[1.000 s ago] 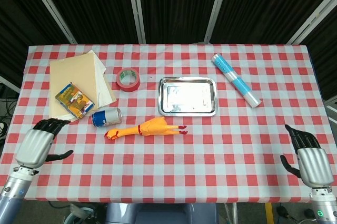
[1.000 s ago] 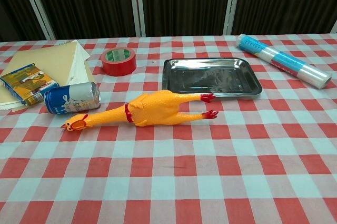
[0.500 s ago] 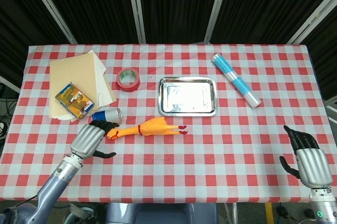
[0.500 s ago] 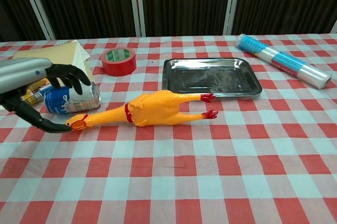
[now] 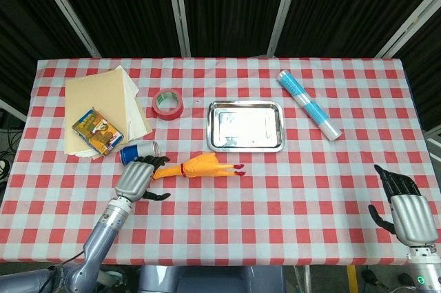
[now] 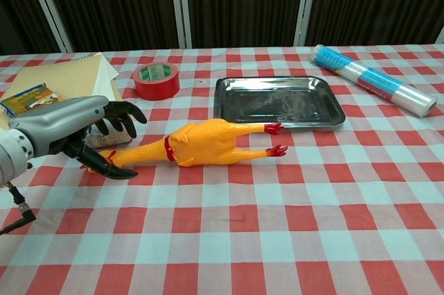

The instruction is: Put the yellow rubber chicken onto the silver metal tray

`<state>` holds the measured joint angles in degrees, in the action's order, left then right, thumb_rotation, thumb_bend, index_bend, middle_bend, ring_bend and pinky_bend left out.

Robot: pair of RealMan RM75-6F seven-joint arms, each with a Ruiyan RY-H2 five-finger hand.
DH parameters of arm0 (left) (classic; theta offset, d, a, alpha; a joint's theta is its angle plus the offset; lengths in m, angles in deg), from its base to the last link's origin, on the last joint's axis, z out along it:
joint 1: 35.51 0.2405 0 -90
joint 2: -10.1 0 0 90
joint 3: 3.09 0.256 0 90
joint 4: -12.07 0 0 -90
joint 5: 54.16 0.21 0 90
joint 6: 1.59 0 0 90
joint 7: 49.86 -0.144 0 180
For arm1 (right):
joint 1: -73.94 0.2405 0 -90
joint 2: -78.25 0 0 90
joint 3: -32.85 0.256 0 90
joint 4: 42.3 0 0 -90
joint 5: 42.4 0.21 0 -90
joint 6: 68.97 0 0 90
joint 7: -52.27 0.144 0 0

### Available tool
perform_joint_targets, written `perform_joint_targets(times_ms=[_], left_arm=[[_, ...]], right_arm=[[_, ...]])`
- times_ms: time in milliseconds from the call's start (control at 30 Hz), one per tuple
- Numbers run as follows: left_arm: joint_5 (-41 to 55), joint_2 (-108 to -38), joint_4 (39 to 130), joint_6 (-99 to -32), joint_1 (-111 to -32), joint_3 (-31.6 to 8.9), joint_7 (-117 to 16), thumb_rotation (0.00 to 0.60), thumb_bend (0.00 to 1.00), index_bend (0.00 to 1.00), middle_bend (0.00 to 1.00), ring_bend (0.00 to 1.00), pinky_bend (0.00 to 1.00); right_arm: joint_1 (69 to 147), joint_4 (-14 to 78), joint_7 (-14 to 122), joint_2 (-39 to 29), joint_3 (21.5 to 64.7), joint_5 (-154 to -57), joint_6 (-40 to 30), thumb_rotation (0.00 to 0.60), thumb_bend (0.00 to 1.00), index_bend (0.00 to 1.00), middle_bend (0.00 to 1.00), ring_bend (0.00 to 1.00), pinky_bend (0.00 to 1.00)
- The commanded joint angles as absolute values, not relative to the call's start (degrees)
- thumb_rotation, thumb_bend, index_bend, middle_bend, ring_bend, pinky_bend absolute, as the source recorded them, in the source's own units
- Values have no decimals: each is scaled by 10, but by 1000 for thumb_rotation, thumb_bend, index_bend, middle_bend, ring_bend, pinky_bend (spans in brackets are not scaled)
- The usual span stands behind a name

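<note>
The yellow rubber chicken [image 5: 200, 166] [image 6: 205, 144] lies on its side on the checked cloth, head to the left, red feet pointing right, with the silver metal tray [image 5: 245, 127] [image 6: 277, 100] just beyond it. My left hand [image 5: 138, 177] [image 6: 76, 132] hovers at the chicken's head end, fingers spread above the neck and thumb below it, with the head hidden behind the hand. Whether it touches the chicken is unclear. My right hand [image 5: 406, 214] hovers at the near right edge of the table, fingers apart and holding nothing.
A blue can [image 5: 138, 152] lies right behind my left hand. A red tape roll [image 5: 167, 103] [image 6: 156, 80] sits left of the tray, a blue-white wrapped roll [image 5: 309, 105] [image 6: 374, 87] to its right. Beige paper sheets [image 5: 103, 100] with a colourful packet [image 5: 97, 129] are at the back left.
My left hand has travelled right from the table's left edge to the chicken's head and now covers it. The chicken and my right hand have stayed put.
</note>
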<state>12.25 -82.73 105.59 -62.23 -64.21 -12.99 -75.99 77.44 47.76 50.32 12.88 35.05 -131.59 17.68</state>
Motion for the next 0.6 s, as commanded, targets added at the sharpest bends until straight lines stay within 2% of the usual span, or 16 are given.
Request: perform_joint_targets(times_ms=[33, 600], left_arm=[[106, -843, 1044, -621, -650, -134, -767, 600, 100, 197, 282, 230, 273], [41, -913, 1005, -631, -679, -134, -815, 600, 102, 192, 285, 232, 285]], right_arm=[[774, 477, 504, 129, 350, -1315, 177, 600, 349, 45, 184, 185, 172], [765, 473, 510, 131, 350, -1306, 182, 600, 349, 45, 184, 185, 172]])
